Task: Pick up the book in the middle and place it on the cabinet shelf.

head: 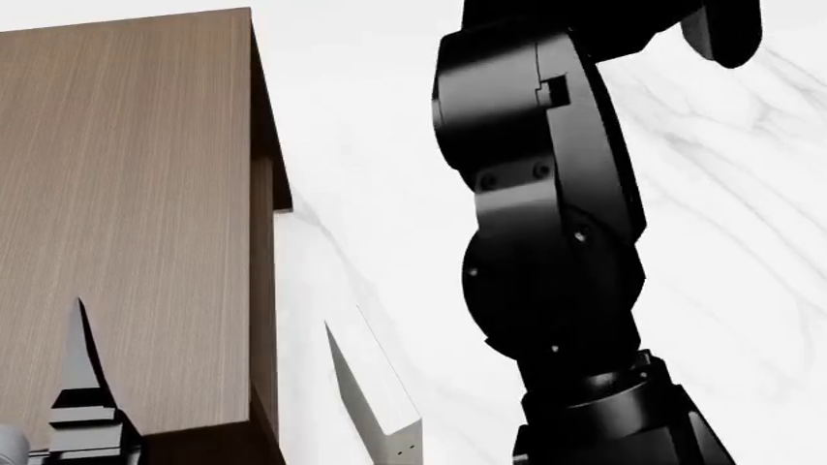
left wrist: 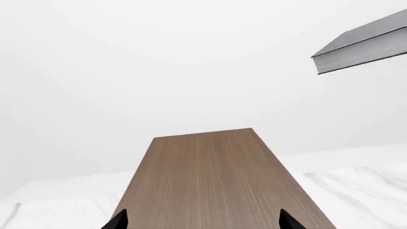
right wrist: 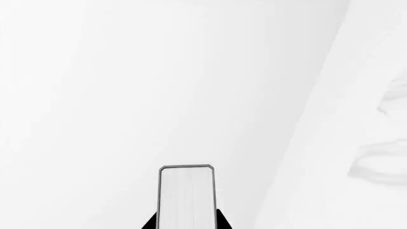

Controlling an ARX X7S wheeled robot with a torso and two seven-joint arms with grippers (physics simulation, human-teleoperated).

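1. One cabinet shelf (head: 130, 213), the largest item: a tall wood-grain box with a flat, lighter top and darker sides. It fills the left of the head view, standing on the white marbled surface (head: 723, 242). Nothing lies on the visible part of its top; no open compartment is shown.
2. One right arm (head: 543, 223), black and raised high across the middle of the head view. Its upper end runs out of frame.
3. One book (right wrist: 186, 198), grey-covered with white page edges, held off the surface in the right claw (right wrist: 186, 224). Dark fingers sit against both covers, so the claw is clamped on it. Its long axis runs straight away from the claw. In the left wrist view it appears in the air, to one side of the cabinet top and not yet over it.
4. One whitish book (head: 375, 407), upright on the surface just beside the cabinet, with small dots on its spine.
5. One left claw (left wrist: 203, 222), fingers spread wide and holding nothing, hovering over the near end of the cabinet top.

Judgement: the right arm alone carries the book. The coming move turns on bringing it sideways over the cabinet top, towards the robot's left, then lowering it.
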